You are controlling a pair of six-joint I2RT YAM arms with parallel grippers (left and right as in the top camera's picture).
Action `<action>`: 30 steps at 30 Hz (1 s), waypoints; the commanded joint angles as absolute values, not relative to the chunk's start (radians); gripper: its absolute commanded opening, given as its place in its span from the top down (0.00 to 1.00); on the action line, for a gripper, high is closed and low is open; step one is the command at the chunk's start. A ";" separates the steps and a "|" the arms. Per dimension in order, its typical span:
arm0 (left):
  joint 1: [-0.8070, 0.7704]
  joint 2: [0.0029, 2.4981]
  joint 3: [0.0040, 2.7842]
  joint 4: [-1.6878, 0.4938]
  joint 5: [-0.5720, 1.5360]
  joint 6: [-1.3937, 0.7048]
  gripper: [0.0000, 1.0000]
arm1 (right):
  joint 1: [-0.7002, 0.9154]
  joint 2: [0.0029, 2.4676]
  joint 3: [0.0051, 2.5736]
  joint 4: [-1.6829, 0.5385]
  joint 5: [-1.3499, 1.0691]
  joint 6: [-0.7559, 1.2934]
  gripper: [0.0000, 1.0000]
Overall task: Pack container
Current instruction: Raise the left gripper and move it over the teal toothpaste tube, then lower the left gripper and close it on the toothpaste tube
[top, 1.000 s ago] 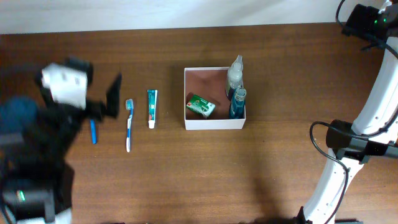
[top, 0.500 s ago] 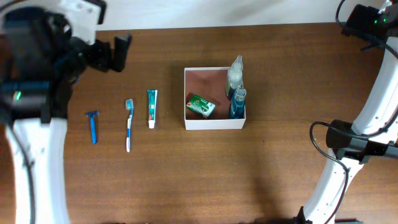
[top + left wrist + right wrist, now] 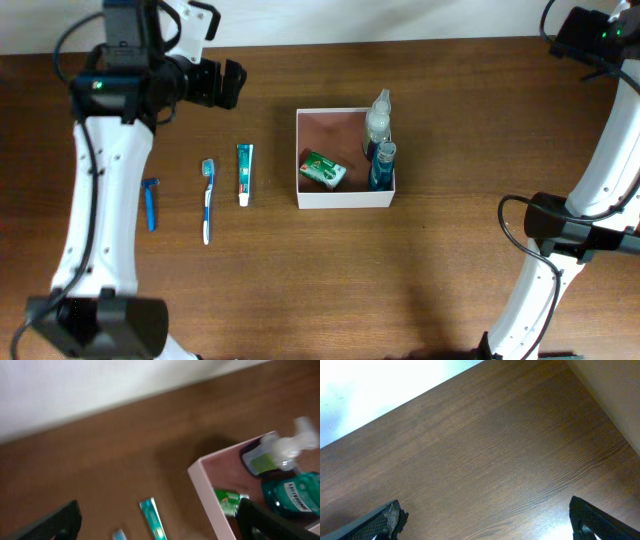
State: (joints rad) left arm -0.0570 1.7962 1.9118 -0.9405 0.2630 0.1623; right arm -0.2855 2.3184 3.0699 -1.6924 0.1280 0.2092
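Note:
The container, a square white-walled box with a reddish-brown floor, stands mid-table. In it are a clear spray bottle, a blue mouthwash bottle and a green box. Left of it lie a toothpaste tube, a toothbrush and a blue razor. My left gripper hovers open behind the tube. In the left wrist view its jaws frame the tube and the container wall. My right gripper is open over bare wood.
The right arm rises along the table's right side, its head at the back right corner. A pale wall runs behind the table's back edge. Brown wood lies in front of the container.
My left arm has come lower and shifted back and to the right, its gripper now pointing toward the container. The razor head it covered shows again. The right arm is still.

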 commanded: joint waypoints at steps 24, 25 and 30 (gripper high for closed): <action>-0.178 2.074 1.929 -1.169 0.037 -0.140 0.01 | -0.282 2.324 3.067 -1.699 0.140 0.210 0.02; -0.174 2.079 1.929 -1.170 0.037 -0.142 0.01 | -0.282 2.324 3.067 -1.699 0.140 0.210 0.02; -0.169 2.118 1.929 -1.185 0.037 -0.142 0.01 | -0.282 2.324 3.067 -1.699 0.140 0.210 0.02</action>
